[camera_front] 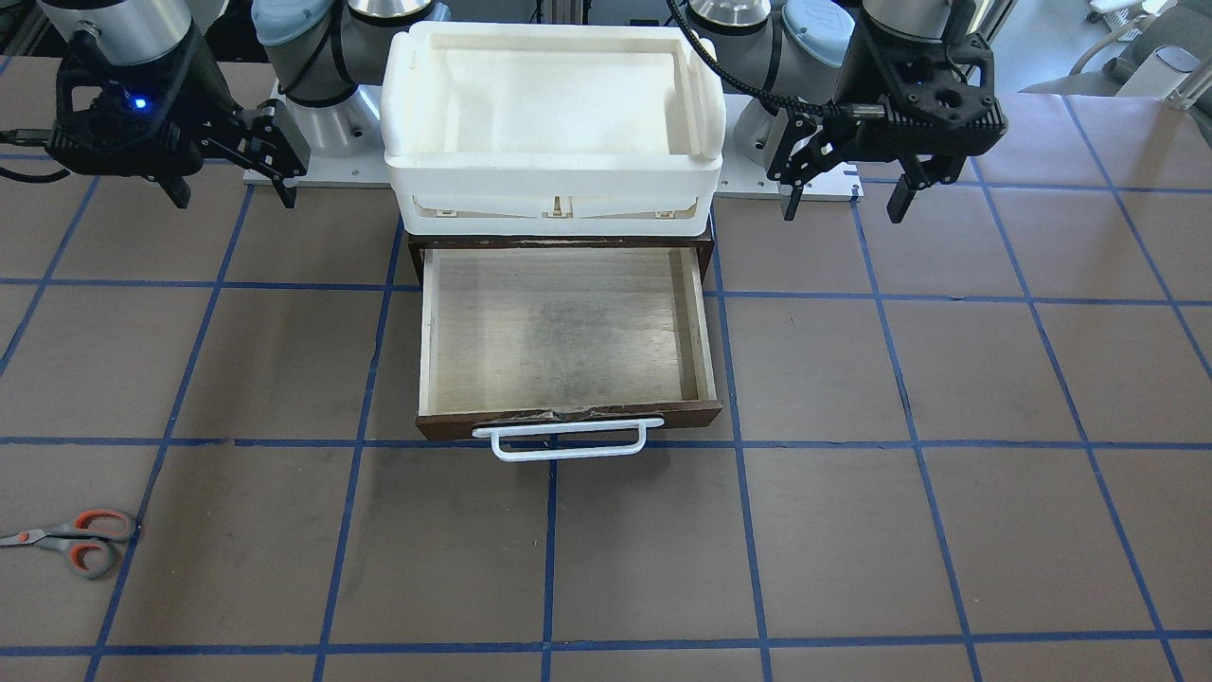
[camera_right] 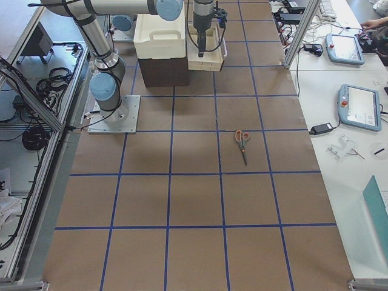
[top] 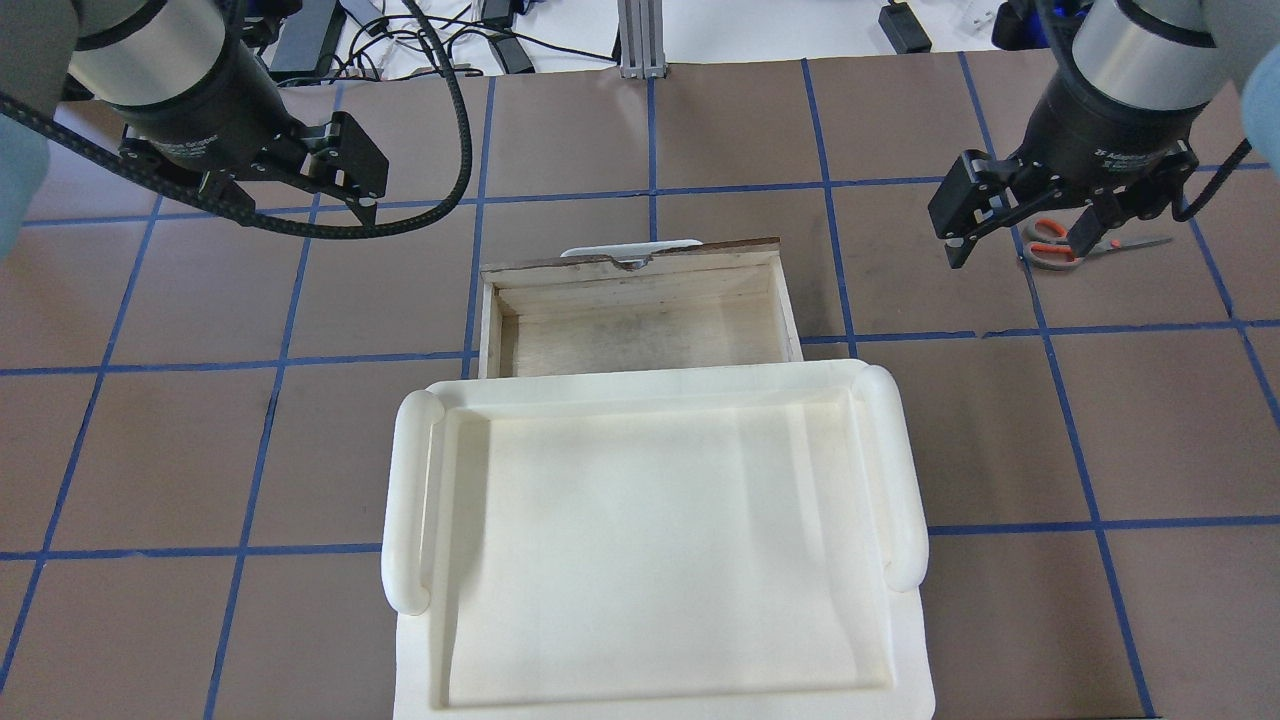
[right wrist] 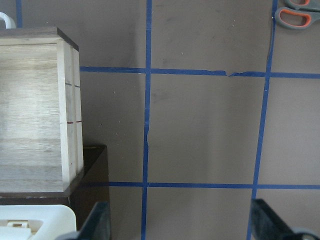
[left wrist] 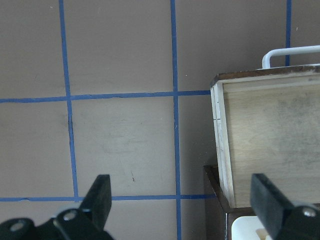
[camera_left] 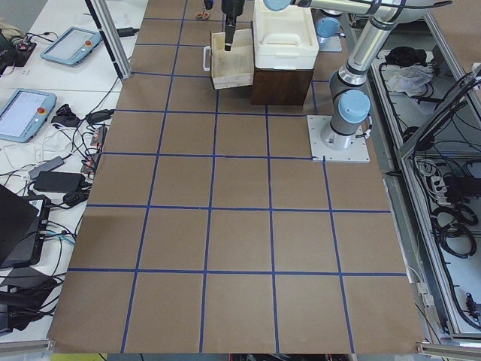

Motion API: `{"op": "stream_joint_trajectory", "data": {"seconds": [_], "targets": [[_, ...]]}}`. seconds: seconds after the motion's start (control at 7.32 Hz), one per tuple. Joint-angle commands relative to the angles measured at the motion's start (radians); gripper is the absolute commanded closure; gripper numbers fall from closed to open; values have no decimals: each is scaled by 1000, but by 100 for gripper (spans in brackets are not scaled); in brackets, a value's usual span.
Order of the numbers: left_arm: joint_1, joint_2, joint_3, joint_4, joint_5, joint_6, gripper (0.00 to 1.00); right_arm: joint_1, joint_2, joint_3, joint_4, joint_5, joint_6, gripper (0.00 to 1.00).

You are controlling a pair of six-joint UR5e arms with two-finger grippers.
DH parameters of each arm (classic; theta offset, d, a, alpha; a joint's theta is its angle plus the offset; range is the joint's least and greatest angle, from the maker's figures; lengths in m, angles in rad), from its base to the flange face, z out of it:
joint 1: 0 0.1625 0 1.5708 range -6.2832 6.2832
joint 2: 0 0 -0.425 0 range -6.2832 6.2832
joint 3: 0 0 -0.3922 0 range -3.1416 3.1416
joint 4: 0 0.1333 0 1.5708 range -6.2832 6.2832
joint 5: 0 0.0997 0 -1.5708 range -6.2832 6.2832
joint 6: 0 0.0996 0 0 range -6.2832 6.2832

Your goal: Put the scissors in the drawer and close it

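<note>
Brown tabletop [camera_front: 852,530] w/ blue tape grid: you've got the drawer [camera_front: 563,327] pulled open from the dark cabinet [camera_left: 282,86] below the white tub [camera_front: 554,175], with its white bar handle [camera_front: 568,440] facing you. The scissors [camera_front: 71,542] lie flat on the table, well off to the robot's right, blades pointing away from the drawer. Left gripper [camera_front: 845,194] & right gripper [camera_front: 234,189] hover either side of the tub, both w/ jaws spread wide apart.

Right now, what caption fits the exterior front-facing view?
Empty drawer stands open below a white tub; scissors lie apart on the table; right hand and left hand both open.
</note>
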Motion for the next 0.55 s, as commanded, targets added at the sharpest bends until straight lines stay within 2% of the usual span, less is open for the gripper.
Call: {"op": "stream_joint_trajectory", "data": {"seconds": [0.0,0.41], "targets": [[0,0,0,0,0,0,0,-3,6,-1,0,-14,-12,0],[0,0,0,0,2,0,0,-9,4,0,3,-7,10,0]]}}
